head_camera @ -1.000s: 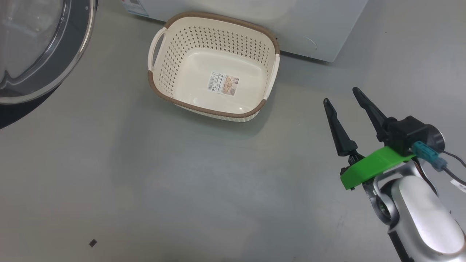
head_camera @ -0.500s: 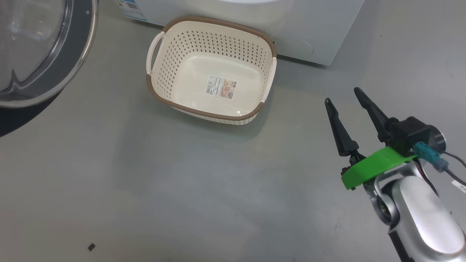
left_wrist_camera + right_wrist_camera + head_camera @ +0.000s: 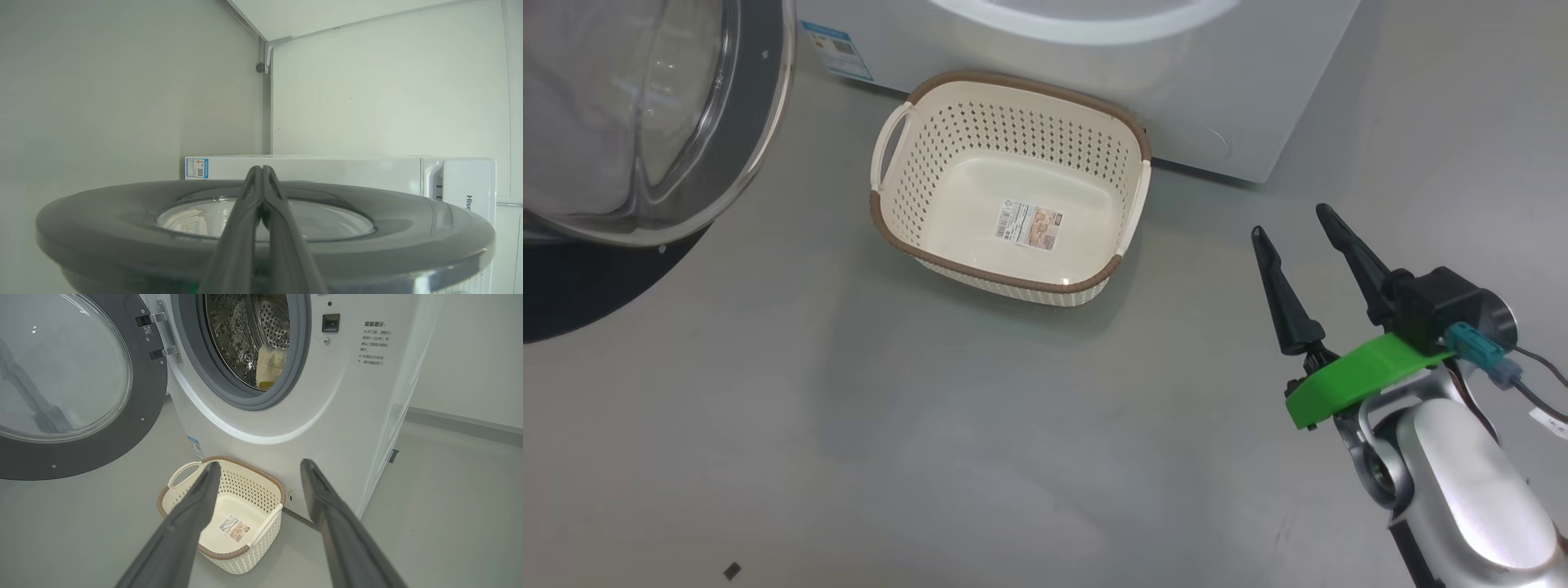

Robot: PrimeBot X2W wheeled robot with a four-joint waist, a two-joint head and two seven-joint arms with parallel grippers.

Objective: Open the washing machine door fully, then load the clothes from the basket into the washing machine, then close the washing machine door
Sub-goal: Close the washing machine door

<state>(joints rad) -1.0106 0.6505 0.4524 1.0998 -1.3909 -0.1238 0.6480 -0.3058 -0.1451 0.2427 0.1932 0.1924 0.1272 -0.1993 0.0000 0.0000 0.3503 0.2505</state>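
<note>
At the washing machine door [image 3: 102, 220], the shut, empty left claw [image 3: 260, 169] risks skidding off its glossy ring; right claw [image 3: 1289, 220] gapes empty.

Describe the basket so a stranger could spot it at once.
Find the big white washing machine with its round door swung open. On the grey floor at its foot sits the basket. It is cream plastic, perforated, brown-rimmed, with a sticker on its bare base.
</note>
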